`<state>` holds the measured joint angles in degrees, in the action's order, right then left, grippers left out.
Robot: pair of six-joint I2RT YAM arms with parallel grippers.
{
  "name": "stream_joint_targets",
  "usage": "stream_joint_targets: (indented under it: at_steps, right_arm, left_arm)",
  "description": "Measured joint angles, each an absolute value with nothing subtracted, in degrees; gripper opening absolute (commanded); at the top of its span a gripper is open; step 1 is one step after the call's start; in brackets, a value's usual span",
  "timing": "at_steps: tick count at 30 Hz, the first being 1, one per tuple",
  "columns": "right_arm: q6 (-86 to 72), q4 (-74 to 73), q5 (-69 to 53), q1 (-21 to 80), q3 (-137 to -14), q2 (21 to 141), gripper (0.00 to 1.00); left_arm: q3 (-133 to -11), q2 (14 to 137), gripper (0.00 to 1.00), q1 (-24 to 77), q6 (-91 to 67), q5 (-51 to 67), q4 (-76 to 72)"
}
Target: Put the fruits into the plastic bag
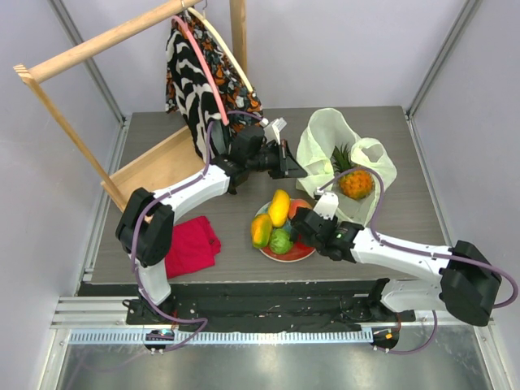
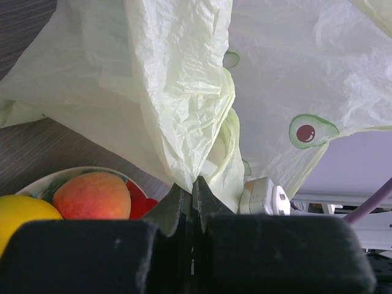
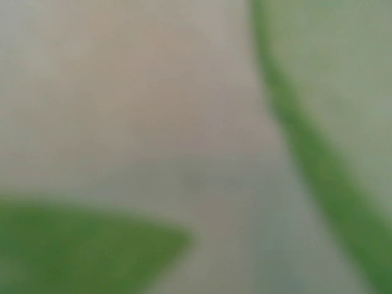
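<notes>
From above, the left gripper (image 1: 294,169) is pinched on the left edge of the pale green plastic bag (image 1: 341,146), which sits crumpled toward the back right of the table. A pineapple (image 1: 356,182) lies among the bag's folds; I can't tell whether it is inside or on top. Just in front, the red plate (image 1: 302,253) carries two yellow mangoes (image 1: 279,207) and a green round fruit (image 1: 281,241). The right gripper (image 1: 305,223) hangs over the plate's right side, and I can't tell how its jaws stand. A red cloth (image 1: 192,244) lies near the left arm's base.

On the left wrist view, the black fingers (image 2: 177,205) meet tightly on a fold of the bag (image 2: 184,92). A peach (image 2: 92,195) and a mango (image 2: 21,214) sit on the plate below.

The right wrist view is only a blur of pale and green.
</notes>
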<state>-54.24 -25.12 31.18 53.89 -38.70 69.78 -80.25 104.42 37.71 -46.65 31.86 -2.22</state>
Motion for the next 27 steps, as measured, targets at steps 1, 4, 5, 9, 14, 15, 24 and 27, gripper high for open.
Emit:
stream_joint_targets:
  at_steps: [1,4,5,9,14,15,24,27]
  right_arm:
    - [-54.28,-25.1,31.16,53.89,-38.54,69.49,0.37]
    - [-54.3,-25.54,31.18,53.89,-37.91,68.05,0.29]
    - [-54.3,-25.85,31.18,53.87,-37.69,67.35,0.27]
    - [-54.37,-27.88,31.18,53.89,-37.21,64.12,0.15]
    - [-54.08,-28.95,30.7,53.87,-36.82,59.18,0.01]
    - [-53.8,-28.6,30.28,53.87,-36.42,57.84,0.01]
    - [-48.84,-26.68,25.06,53.87,-32.36,47.55,0.01]
    - [-44.77,-24.21,20.69,53.87,-31.35,43.97,0.01]
  left_arm:
    - [-80.23,104.42,0.0,37.71,-46.72,31.92,-2.33]
    - [-80.18,104.42,0.0,37.71,-47.07,32.16,-2.5]
    - [-80.18,104.42,0.0,37.71,-47.24,32.21,-2.66]
    - [-80.09,104.42,0.0,37.69,-47.59,32.23,-3.11]
    - [-80.09,104.42,0.0,37.58,-47.75,32.23,-3.22]
    - [-80.09,104.42,0.0,37.58,-47.77,32.23,-3.27]
    - [-79.88,104.42,0.0,37.47,-48.01,32.49,-3.62]
    - [-79.79,104.42,0.0,37.47,-48.01,32.6,-3.62]
